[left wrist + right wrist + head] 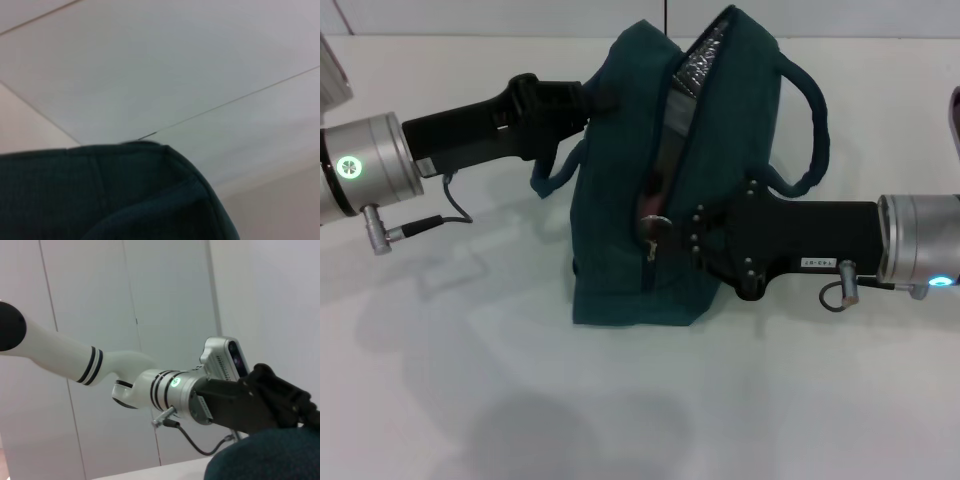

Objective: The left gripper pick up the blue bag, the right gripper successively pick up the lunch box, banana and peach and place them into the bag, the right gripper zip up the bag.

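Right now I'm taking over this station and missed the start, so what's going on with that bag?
The blue bag stands upright on the white table, partly zipped, with silver lining showing at the top of the opening. The left tool grips the bag's upper edge on the robot's left. The right tool is at the zip by the metal ring pull, apparently closing it. Something pinkish shows in the gap; the lunch box and banana aren't visible.

The left hand [603,100] is reaching in from the left, level, its fingers pinching the bag's upper edge. The right hand [672,238] is extending from the right, lower down, its fingertips hidden against the bag's zip end.
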You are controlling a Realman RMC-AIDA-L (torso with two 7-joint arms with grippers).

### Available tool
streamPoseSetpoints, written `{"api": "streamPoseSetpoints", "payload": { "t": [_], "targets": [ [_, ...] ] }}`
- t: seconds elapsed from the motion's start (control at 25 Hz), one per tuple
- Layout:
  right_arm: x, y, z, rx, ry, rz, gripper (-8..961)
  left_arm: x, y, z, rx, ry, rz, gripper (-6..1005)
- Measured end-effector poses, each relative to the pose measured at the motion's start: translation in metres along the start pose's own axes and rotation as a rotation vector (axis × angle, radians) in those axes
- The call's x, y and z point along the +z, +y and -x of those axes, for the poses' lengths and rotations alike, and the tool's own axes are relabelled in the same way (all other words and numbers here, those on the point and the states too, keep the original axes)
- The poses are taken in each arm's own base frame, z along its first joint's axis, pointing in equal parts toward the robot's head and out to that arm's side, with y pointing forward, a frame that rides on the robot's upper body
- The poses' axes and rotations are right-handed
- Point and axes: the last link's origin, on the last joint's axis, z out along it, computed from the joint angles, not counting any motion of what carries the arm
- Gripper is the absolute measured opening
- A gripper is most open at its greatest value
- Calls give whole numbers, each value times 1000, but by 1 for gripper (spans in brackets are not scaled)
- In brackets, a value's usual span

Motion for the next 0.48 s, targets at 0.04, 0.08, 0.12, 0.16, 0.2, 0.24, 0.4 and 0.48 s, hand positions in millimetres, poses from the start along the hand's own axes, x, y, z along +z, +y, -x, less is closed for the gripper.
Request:
{"api": "streamPoseSetpoints", "payload": {
  "t": [0.04, 0.08, 0.12, 0.16, 0.2, 0.24, 0.4, 0.48],
  "targets": [
    [1, 0, 1, -2, 0, 3, 13, 0, 1, -1, 16, 8, 6, 64],
    [2, 0, 1, -3, 1, 6, 13, -1, 1, -2, 36, 18, 12, 64],
    [3, 0, 1, -3, 1, 9, 13, -3, 2, -3, 59, 31, 18, 64],
    [3, 0, 1, -3, 1, 11, 13, -4, 3, -5, 82, 44, 23, 64],
    [3, 0, 2, -3, 1, 13, 12, -6, 4, -7, 108, 56, 25, 64],
    [3, 0, 2, -2, 1, 15, 12, -8, 4, -8, 141, 68, 25, 84],
    [3, 0, 3, -1, -10, 17, 12, -21, 2, -13, 243, 126, 9, 164],
    [2, 1, 5, 0, -21, 23, 12, -32, 0, -15, 297, 179, -2, 233]
  ]
}}
